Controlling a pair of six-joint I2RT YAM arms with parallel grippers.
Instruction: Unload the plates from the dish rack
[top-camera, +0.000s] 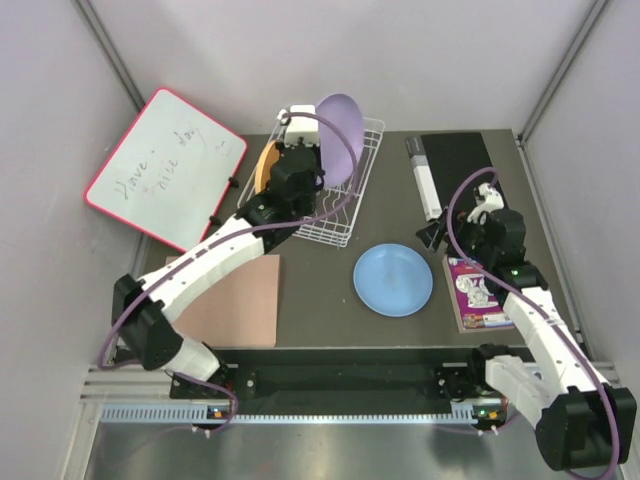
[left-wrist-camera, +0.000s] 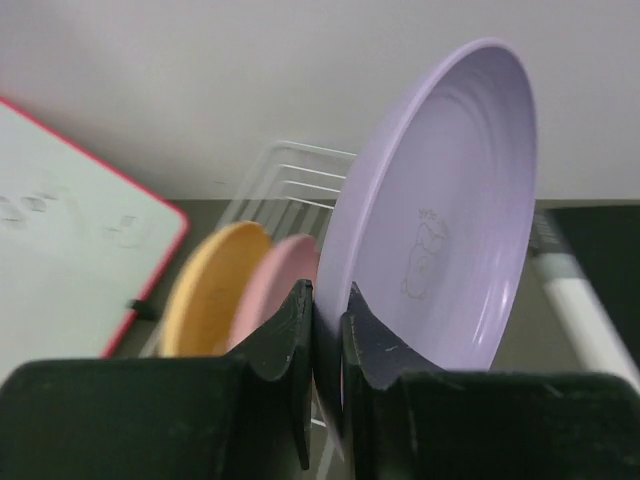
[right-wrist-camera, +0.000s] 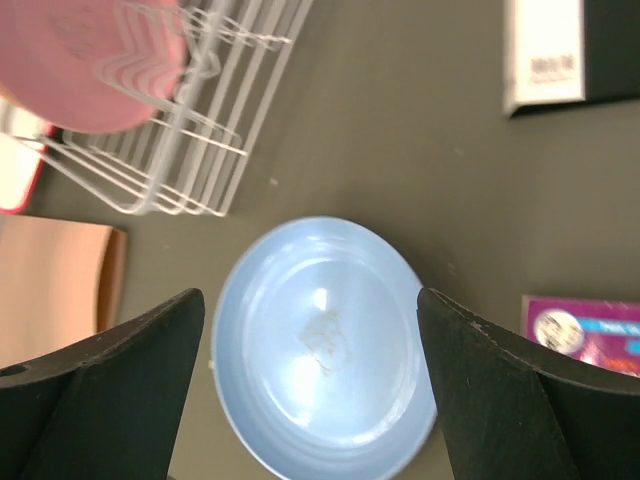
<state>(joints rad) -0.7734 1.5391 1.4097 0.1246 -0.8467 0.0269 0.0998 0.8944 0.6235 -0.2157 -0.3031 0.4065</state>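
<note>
Right hand (right-wrist-camera: 310, 300) above dark table (right-wrist-camera: 400, 120)

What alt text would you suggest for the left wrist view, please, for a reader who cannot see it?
The left gripper pinches the lower rim of the purple plate, held on edge. Behind it the pink plate and orange-yellow plate stand in the white dish rack, with a red-framed whiteboard at left.
</note>
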